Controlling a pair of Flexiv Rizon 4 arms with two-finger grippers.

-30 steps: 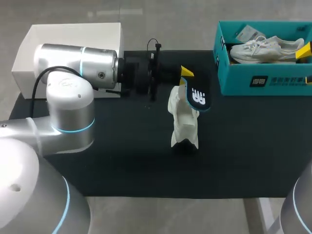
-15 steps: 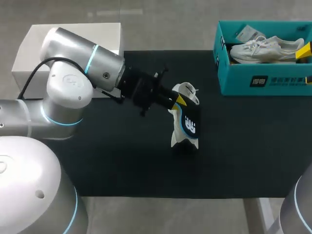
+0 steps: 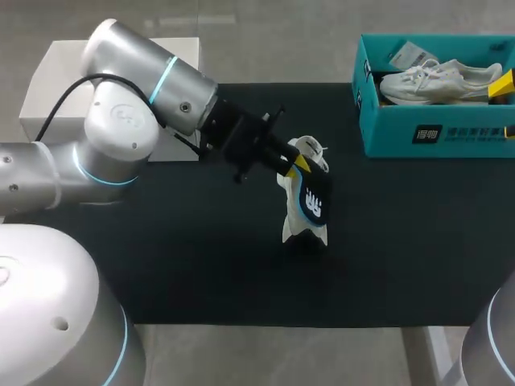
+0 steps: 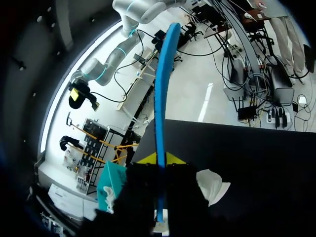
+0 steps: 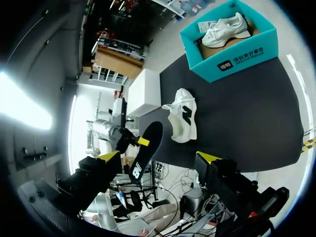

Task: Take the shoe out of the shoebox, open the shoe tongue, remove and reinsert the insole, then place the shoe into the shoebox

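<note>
Insole [image 3: 314,197] pinched in the left gripper [image 3: 296,163], held in the air clear of the shoe [image 3: 294,221]. Reinsertion looks like the step in hand: next, tip the insole's toe down into the shoe's opening. Right gripper [image 5: 158,157] gapes open, far off.

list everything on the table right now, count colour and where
loose shoe: 1, white with a dark side mark, lying mid mat
insole: 1, black with a blue edge and white print, clear of the loose shoe, held in the air
shoebox: 1, teal, far right of the mat
boxed shoe: 1, white, lying inside the shoebox
paper tag: 1, white, inside the shoebox behind the boxed shoe
white box: 1, far left, partly behind the left arm
mat: 1, black, under everything
left gripper: 1, yellow tips, shut on the insole
right gripper: 1, yellow tips, open, empty
</note>
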